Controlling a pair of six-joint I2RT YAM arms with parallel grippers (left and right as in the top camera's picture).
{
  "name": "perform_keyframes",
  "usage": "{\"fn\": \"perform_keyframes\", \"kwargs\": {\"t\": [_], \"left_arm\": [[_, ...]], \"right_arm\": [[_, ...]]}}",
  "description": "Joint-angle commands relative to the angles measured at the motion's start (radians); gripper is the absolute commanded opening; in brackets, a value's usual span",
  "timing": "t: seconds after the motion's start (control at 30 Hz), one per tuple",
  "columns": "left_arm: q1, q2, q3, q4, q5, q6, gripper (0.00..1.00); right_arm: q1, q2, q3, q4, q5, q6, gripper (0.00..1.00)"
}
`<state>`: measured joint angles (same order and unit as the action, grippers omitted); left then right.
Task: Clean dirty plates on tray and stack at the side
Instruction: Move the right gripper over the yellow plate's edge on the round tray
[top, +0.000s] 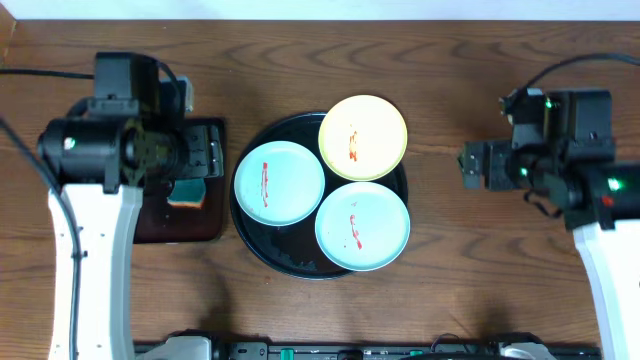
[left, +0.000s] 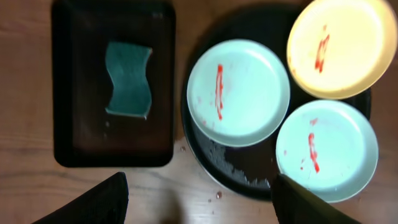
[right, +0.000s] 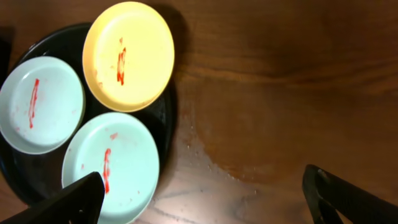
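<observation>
Far left: left gripper (left: 200, 202), released, jaws spread wide with nothing between them, hanging above the small tray (left: 74, 149). In that small tray, one green sponge (left: 129, 79), lying flat, nothing else with it. Seen from the left wrist, lies ahead of the jaws and left of centre, long axis pointing away from the gripper, so the short width falls across the closing line. Probably calls for a reach forward and a small sideways shift, with no turn of the wrist. Far nearer this arm than the other.

Centre: round tray (top: 290, 262), holding all three dirty plates, none stacked, none at the side yet. Blue plate (top: 279, 183) on the left, wholly inside the rim, near the small tray. Yellow plate (top: 363, 137) at the far right, overhanging the rim. Second blue plate (top: 362, 226) at the near right, also past the rim. Crowded edge to edge, each marked with a red streak. Wet specks on the black floor between them.

Right: wood table (right: 280, 93), then right gripper (right: 202, 186), likewise released and empty, apart from the tray and facing it. Nearer the yellow and second blue plates, so likely the one to steady or lift those.
</observation>
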<state>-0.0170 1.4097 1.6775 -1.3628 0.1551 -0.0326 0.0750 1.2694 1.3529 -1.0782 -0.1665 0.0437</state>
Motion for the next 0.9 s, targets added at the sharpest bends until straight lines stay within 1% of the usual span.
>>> {"fn": "perform_keyframes", "kwargs": {"t": [0.0, 0.03, 0.1, 0.13, 0.17, 0.2, 0.3, 0.37, 0.43, 0.5, 0.57, 0.7, 0.87], "left_arm": [[-0.002, 0.035, 0.022, -0.005, 0.013, 0.002, 0.74], [-0.002, 0.046, 0.022, -0.005, 0.013, 0.002, 0.74], [-0.002, 0.068, 0.022, -0.005, 0.014, 0.001, 0.74], [-0.002, 0.077, 0.022, -0.004, 0.014, 0.002, 0.74], [-0.002, 0.087, 0.022, -0.004, 0.014, 0.001, 0.74], [-0.002, 0.095, 0.022, -0.005, 0.013, 0.002, 0.74], [-0.001, 0.107, 0.022, 0.0, 0.008, 0.002, 0.74], [0.002, 0.109, 0.022, 0.011, -0.021, -0.003, 0.74], [0.011, 0.109, 0.022, 0.019, -0.071, -0.042, 0.74], [0.029, 0.109, 0.022, 0.021, -0.132, -0.102, 0.74], [0.053, 0.109, 0.022, 0.021, -0.163, -0.127, 0.74], [0.099, 0.109, 0.022, 0.029, -0.168, -0.13, 0.74], [0.133, 0.11, 0.022, 0.03, -0.168, -0.13, 0.74]], "right_arm": [[-0.002, 0.055, 0.019, 0.033, -0.113, 0.055, 0.99], [0.0, 0.068, 0.019, 0.045, -0.17, 0.056, 0.99], [0.011, 0.102, 0.019, 0.093, -0.28, 0.037, 0.95], [0.028, 0.124, 0.019, 0.121, -0.299, 0.037, 0.93], [0.048, 0.142, 0.019, 0.142, -0.294, 0.052, 0.91], [0.076, 0.165, 0.019, 0.166, -0.282, 0.082, 0.91], [0.158, 0.229, 0.02, 0.221, -0.24, 0.189, 0.87], [0.211, 0.276, 0.021, 0.257, -0.226, 0.258, 0.79], [0.261, 0.326, 0.025, 0.294, -0.225, 0.308, 0.72], [0.311, 0.381, 0.042, 0.312, -0.202, 0.354, 0.67], [0.359, 0.441, 0.079, 0.307, -0.166, 0.389, 0.62], [0.439, 0.564, 0.173, 0.3, -0.107, 0.444, 0.46], [0.508, 0.662, 0.222, 0.299, -0.034, 0.501, 0.38]]}}
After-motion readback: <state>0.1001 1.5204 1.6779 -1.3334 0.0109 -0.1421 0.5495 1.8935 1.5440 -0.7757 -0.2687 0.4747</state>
